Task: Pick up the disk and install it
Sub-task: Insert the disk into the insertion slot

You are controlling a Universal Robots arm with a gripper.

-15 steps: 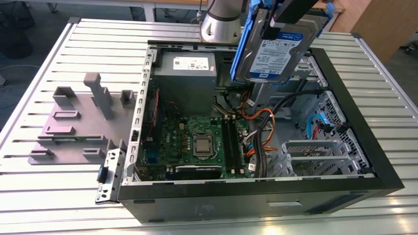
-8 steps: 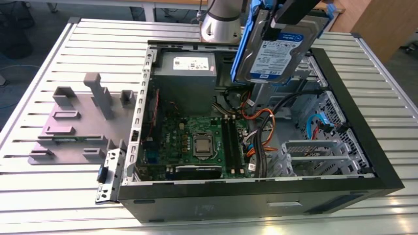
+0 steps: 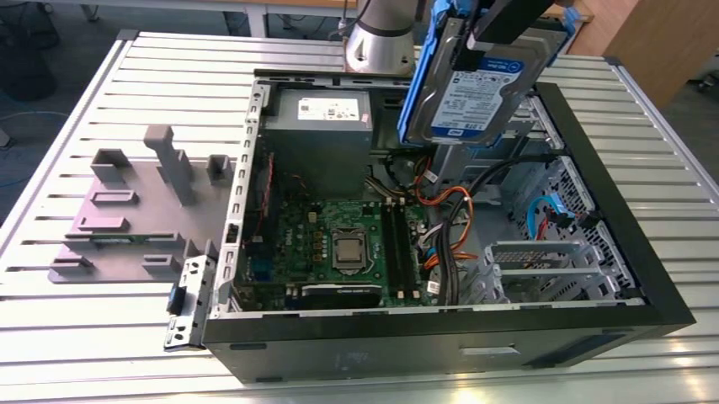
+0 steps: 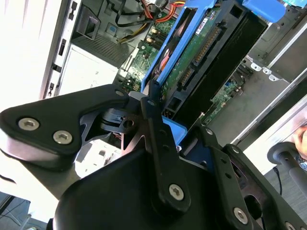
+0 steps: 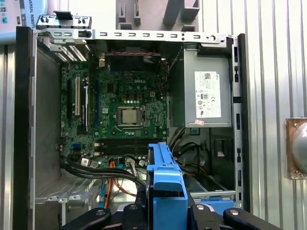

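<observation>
The disk (image 3: 483, 84) hangs in the air, clenched in the tool (image 3: 503, 34), over the far part of the open computer case (image 3: 635, 286), toward the exterior view's right. We see it well clear of the case floor and standing nearly upright. Its white-and-blue label faces the exterior camera, and blue rails (image 3: 422, 80) run down its edges. The arm (image 3: 382, 38) rises just beside it, on the exterior view's left.

The exterior view gives us the layout. The case lies on its side on the slatted metal desk (image 3: 67, 337). The circuit board (image 3: 337, 240) is in its middle and the grey power box (image 3: 320, 135) is at the far end. Orange and black cables (image 3: 450, 202) run below the disk, and a metal cage (image 3: 540, 269) sits at the near right. A grey plastic stand (image 3: 135, 210) rests on the desk just beside the case, on the exterior view's left.

The second wrist view shows us what that view hides. We see the disk's green underside (image 4: 192, 62) with its connector, and the tool's black fingers (image 4: 153, 115) pressed against the blue carrier on both sides.

The first wrist view looks past the edge of the blue rail into the case. There we make out the processor socket (image 5: 128, 115) on the board and the white sticker (image 5: 207, 94) on the power box.
</observation>
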